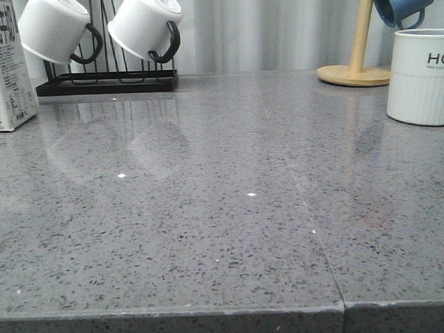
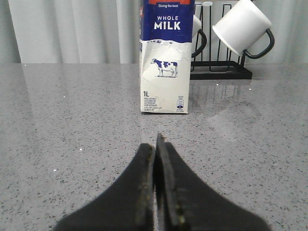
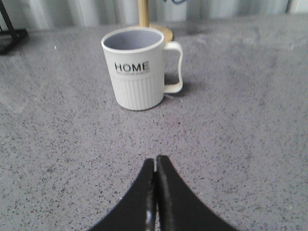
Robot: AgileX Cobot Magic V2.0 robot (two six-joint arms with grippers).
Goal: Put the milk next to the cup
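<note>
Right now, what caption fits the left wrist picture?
Shut left gripper faces an upright whole milk carton on the grey countertop.

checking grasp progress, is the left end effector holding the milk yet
No, the left end effector is shut and empty, short of the milk.

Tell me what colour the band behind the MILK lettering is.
Dark blue, with white lettering, on the milk carton; the left wrist view shows it best.

Milk carton (image 1: 4, 65) stands upright at the table's far left – white ribbed HOME cup (image 1: 423, 76) sits upright far right, well apart.
</note>
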